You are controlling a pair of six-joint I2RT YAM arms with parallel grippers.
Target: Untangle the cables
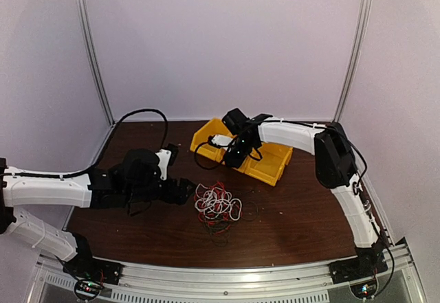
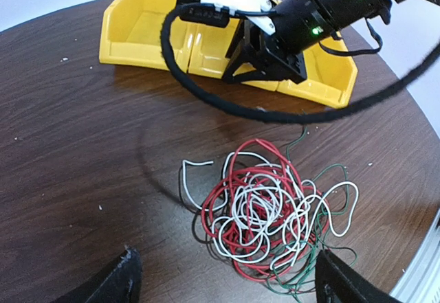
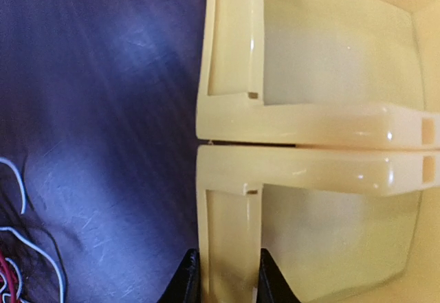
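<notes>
Right wrist: right gripper (image 3: 229,279) clenched on yellow bin (image 3: 330,124) wall
Left wrist: left gripper (image 2: 232,279) released, cables (image 2: 265,214) at 12 o'clock
Risk: bin could tip if lifted by one wall

we see the cables (image 1: 217,205) in one clump mid-way across the table (image 1: 302,227), three bins (image 1: 275,169) side by side behind them, left gripper (image 2: 223,286) just left of the clump, right gripper (image 3: 227,282) astride one bin's near wall, beside a seam between the bins
</notes>
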